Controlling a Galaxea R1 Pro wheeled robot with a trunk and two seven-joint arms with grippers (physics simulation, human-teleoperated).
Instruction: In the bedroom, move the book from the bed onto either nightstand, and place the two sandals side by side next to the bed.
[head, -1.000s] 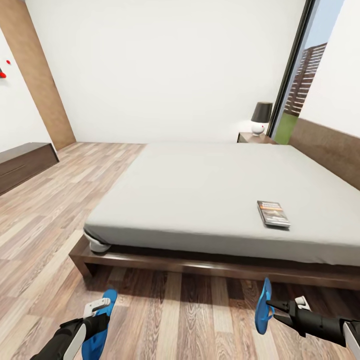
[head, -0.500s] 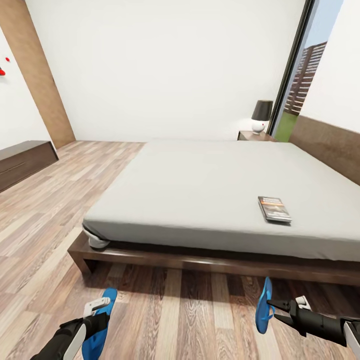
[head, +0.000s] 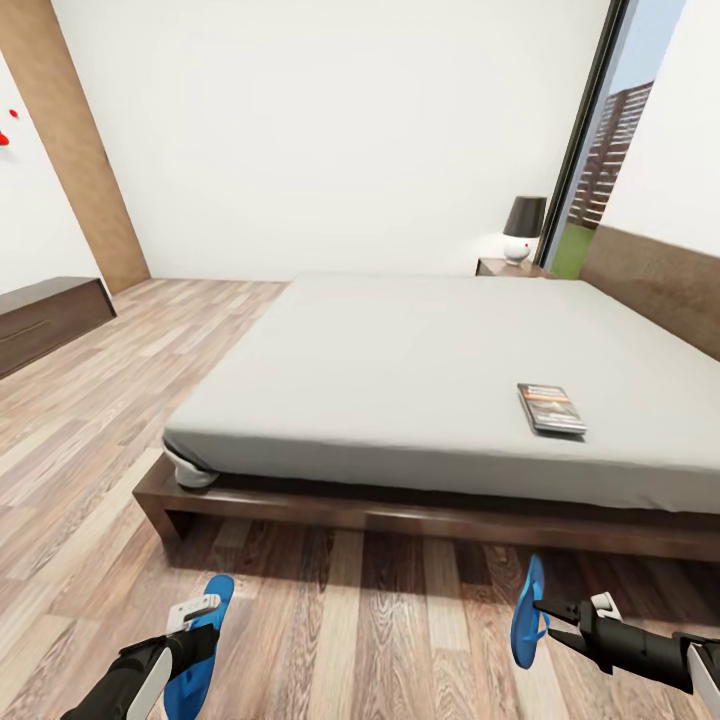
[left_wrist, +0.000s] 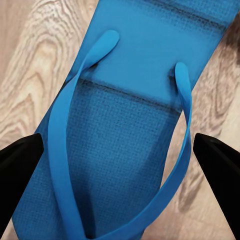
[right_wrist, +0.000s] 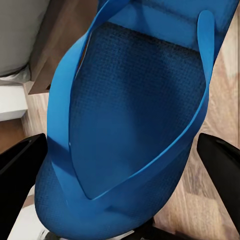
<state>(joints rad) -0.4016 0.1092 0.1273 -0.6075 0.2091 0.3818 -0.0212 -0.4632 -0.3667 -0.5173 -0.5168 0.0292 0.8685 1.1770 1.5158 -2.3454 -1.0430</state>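
The book (head: 551, 408) lies flat on the off-white mattress of the bed (head: 420, 350), near its front right edge. A nightstand (head: 503, 267) stands at the far right corner of the bed. My left gripper (head: 196, 624) is shut on one blue sandal (head: 207, 640) low over the floor in front of the bed. The left wrist view has that sandal's sole and thong strap (left_wrist: 125, 125) lying between the black fingertips (left_wrist: 20, 165). My right gripper (head: 546, 612) is shut on the other sandal (head: 526, 612), held on edge. This sandal's strap side (right_wrist: 135, 115) faces the right wrist camera.
A black-shaded lamp (head: 523, 228) sits on the nightstand. A dark dresser (head: 45, 320) runs along the left wall. A tall black-framed window (head: 600, 150) is at the right. A white object (head: 190, 472) pokes out under the mattress's front left corner. Wood-plank floor (head: 380, 620) lies before the bed.
The whole picture has shifted slightly, with the bed and book sitting a little higher in view, so the camera has moved. Both grippers keep hold of their sandals.
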